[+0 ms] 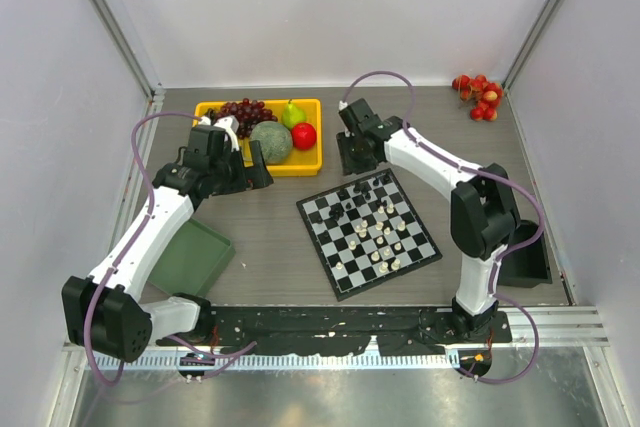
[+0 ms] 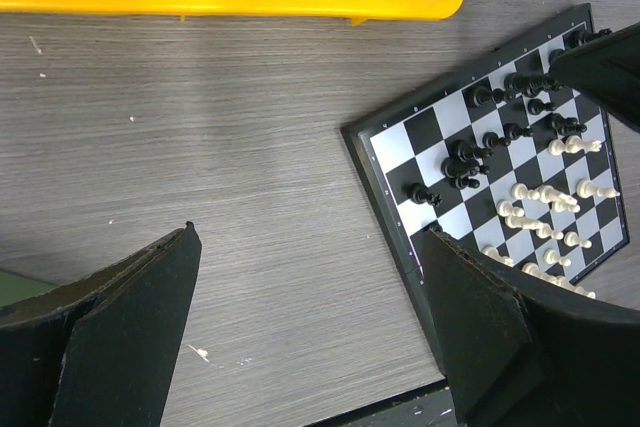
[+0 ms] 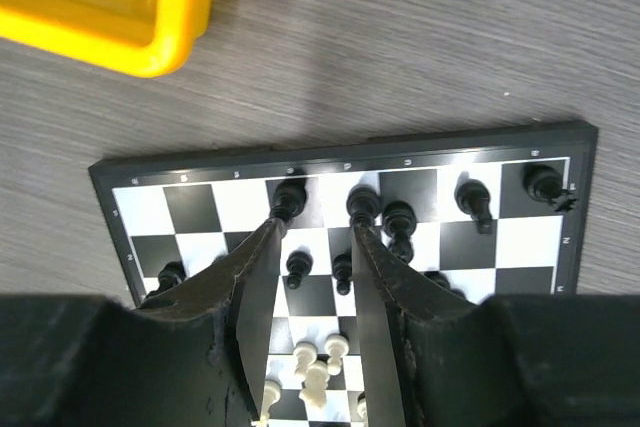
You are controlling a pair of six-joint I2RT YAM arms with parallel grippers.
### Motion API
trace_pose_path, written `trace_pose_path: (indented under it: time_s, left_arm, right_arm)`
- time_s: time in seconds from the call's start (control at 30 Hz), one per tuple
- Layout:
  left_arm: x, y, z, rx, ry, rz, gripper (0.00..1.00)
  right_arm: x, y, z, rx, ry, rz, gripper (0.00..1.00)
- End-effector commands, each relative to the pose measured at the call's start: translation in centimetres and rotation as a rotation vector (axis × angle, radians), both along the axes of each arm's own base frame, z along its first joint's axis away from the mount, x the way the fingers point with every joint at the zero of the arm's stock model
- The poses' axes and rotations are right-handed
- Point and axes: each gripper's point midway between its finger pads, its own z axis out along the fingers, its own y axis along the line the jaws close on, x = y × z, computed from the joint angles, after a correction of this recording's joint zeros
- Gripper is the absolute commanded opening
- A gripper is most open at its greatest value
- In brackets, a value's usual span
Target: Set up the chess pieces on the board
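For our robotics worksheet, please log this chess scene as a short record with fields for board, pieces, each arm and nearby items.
board: chessboard, set at an angle on the table
pieces: black pieces at far end, white pieces nearer, scattered
right gripper: fingers open over the board's far rows
left gripper: open above bare table, empty
nearby: yellow tray of fruit, green tray

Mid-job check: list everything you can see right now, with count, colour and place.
board: one, black and white checks, table centre, turned at an angle.
chess pieces: many, black and cream, scattered on the board; exact count unclear.
yellow tray: one, far centre-left, holding fruit.
grapes: one dark bunch, in the tray.
pear: one, green, in the tray.
melon: one, green, in the tray.
apple: one, red, in the tray.
red fruits: small cluster, far right corner.
green tray: one, near left.
left gripper: open, over bare table.
right gripper: open, over the board's far rows.
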Motion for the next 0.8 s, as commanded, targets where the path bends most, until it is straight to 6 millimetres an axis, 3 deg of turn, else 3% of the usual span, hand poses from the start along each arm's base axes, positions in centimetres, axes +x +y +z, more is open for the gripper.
trace_pose_path:
  time_s: [0.0,0.27,0.77]
  left_arm:
    - [0.8,-0.7,1.9,-0.031,-0.061,-0.021,1.0]
    - [0.8,-0.9,1.9,-0.038,-0.058,-0.024,1.0]
    - [0.7,-0.8,1.4,-0.032,-0.05,-0.021,0.99]
  right_arm:
    - [1.1,-1.2,1.4,-0.002,-0.035,-0.021,0.4]
    - [0.7,-1.2,-0.9,-0.029,0.018,-0.006,0.39]
    - [-0.1,-1.8,-2.8,-0.069,0.068,-0.004,0.31]
